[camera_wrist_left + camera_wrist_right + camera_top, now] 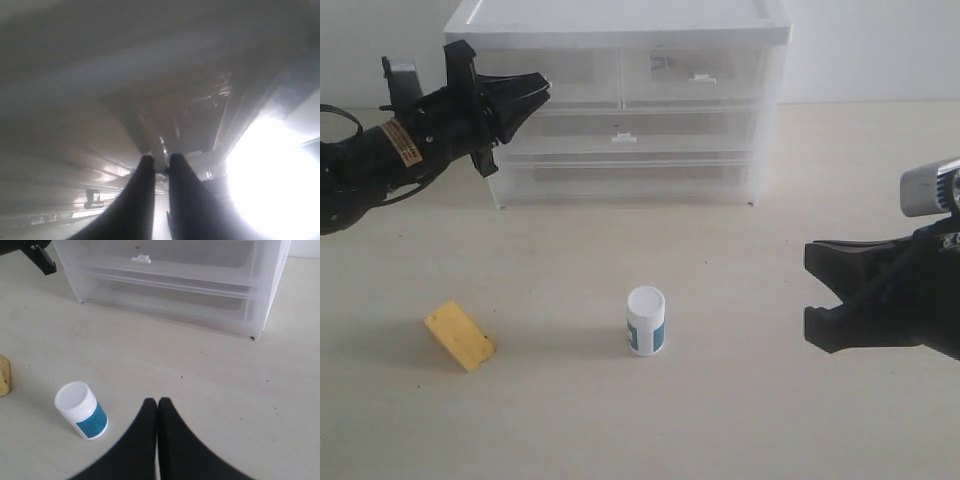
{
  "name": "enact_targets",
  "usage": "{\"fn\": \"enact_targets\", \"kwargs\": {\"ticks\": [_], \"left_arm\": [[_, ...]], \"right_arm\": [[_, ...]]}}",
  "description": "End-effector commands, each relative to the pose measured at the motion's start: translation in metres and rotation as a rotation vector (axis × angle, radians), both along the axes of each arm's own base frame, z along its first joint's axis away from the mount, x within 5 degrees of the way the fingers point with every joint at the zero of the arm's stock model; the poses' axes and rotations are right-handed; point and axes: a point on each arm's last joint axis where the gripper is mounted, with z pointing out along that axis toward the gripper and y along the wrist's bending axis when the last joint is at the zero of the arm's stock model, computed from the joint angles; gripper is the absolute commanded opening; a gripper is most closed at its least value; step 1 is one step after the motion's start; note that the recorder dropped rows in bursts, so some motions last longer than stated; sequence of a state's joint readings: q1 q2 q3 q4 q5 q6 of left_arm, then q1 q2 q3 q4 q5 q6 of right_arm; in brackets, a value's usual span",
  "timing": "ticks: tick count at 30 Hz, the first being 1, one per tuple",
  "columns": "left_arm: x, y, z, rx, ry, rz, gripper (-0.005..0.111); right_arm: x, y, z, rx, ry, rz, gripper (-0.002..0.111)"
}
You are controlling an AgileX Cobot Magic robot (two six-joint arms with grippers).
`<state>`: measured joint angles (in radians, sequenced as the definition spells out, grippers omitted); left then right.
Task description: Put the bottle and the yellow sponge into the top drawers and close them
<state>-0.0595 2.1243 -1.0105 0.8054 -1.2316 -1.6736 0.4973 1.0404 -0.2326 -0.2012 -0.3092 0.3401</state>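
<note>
The bottle point(646, 320) point(82, 411) stands upright on the table in front of the white cabinet point(620, 20). To its left lies the yellow sponge point(460, 336), whose edge point(4, 376) shows in the right wrist view. My left gripper point(545, 92) point(160, 159) is at the front of the left top drawer point(575, 75), its fingers pinched on a small pale tab, the drawer's handle. The right top drawer point(695, 70) looks pushed in. My right gripper point(815, 295) point(158, 401) hovers right of the bottle, shut and empty.
Two full-width lower drawers sit under the top ones, the upper with a tab handle point(624, 138) point(141, 259). The cabinet stands at the back of the beige table point(770, 420). A bright glare fills part of the left wrist view.
</note>
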Motion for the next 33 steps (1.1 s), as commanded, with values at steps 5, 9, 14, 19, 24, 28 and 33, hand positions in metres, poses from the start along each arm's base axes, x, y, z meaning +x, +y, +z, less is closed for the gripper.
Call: {"fn": "enact_targets", "kwargs": {"ticks": [5, 9, 14, 19, 24, 28, 33], "left_arm": [[-0.082, -0.011, -0.004, 0.212, -0.04, -0.046, 0.004], [-0.123, -0.007, -0.003, 0.261, -0.026, -0.016, 0.004], [-0.149, -0.006, -0.008, 0.277, 0.02, -0.047, 0.004], [-0.154, -0.006, -0.011, 0.347, -0.038, -0.063, 0.004], [-0.155, -0.006, -0.011, 0.349, -0.039, -0.069, 0.03], [-0.159, -0.009, -0.012, 0.361, -0.049, -0.13, 0.058], [-0.178, -0.017, -0.017, 0.404, -0.078, -0.34, 0.059]], "right_arm": [[0.001, 0.001, 0.002, -0.005, -0.02, 0.012, 0.0], [0.001, 0.001, 0.002, -0.005, -0.02, 0.012, 0.0], [0.001, 0.001, 0.002, -0.005, -0.02, 0.012, 0.0], [0.001, 0.001, 0.002, -0.005, -0.02, 0.012, 0.0], [0.001, 0.001, 0.002, -0.005, -0.02, 0.012, 0.0], [0.001, 0.001, 0.002, -0.006, -0.018, 0.012, 0.0], [-0.001, 0.003, 0.0, -0.008, 0.01, 0.021, 0.0]]}}
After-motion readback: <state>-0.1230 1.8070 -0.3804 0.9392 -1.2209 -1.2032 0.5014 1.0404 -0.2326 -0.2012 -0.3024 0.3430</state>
